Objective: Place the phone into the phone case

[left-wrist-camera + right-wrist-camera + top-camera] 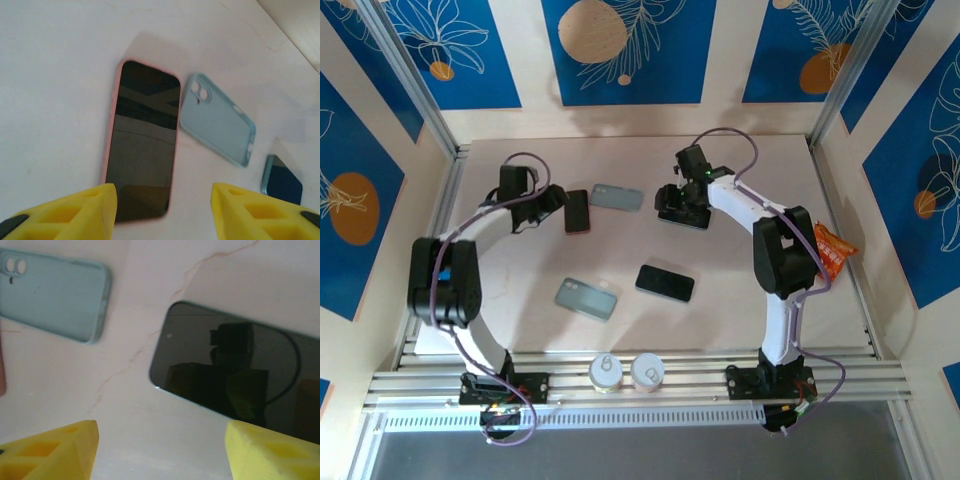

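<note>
Seemingly the phone point(235, 375) lies seated in a teal case point(268, 172) on the bench point(150, 280) beneath my right pincer point(161, 440), spread wide, empty; my left pincer point(162, 200), half-open, empty, hovers over the pink-cased phone point(142, 150). Next: check the teal edges sit home.

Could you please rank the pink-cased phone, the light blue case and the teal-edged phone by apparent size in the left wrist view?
1. pink-cased phone
2. light blue case
3. teal-edged phone, farther away and partly hidden, so true size unsure
</note>
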Robot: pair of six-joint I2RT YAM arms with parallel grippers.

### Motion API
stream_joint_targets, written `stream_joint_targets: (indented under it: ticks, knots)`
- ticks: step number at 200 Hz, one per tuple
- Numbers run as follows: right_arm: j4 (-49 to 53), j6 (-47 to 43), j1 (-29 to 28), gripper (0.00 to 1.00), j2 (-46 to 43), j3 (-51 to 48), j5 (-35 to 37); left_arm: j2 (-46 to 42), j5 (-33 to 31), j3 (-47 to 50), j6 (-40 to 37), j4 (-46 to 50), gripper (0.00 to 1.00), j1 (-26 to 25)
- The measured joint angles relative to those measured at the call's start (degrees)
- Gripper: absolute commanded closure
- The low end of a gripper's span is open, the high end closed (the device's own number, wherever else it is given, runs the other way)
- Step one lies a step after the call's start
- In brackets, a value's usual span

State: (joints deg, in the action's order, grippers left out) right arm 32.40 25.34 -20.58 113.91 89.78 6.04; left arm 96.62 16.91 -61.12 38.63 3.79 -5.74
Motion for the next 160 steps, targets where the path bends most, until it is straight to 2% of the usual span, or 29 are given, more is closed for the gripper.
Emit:
stream_joint_targets:
  ticks: [34,71,118,160]
  knots:
    - [3.5,-3.4,5.7,0.30,0.6,5.9,-0.9,-9.6,0.0,10.9,0.5,-0.3,0.47,-1.6]
    - [5.6,-4.9,10.5,0.30,6.0,12.6,-2.8,-16.6,0.0,16.9,0.7,1.8,0.46,-3.0]
    - [7.9,-5.2,11.7,0.31,16.5,19.0,-6.1,-22.4,-0.9,17.8,0.2,4.9,0.46,-3.0]
    - [9.2,-5.1,12.0,0.31,18.3,19.1,-8.0,-23.7,-1.6,18.8,0.2,5.6,0.45,-3.0]
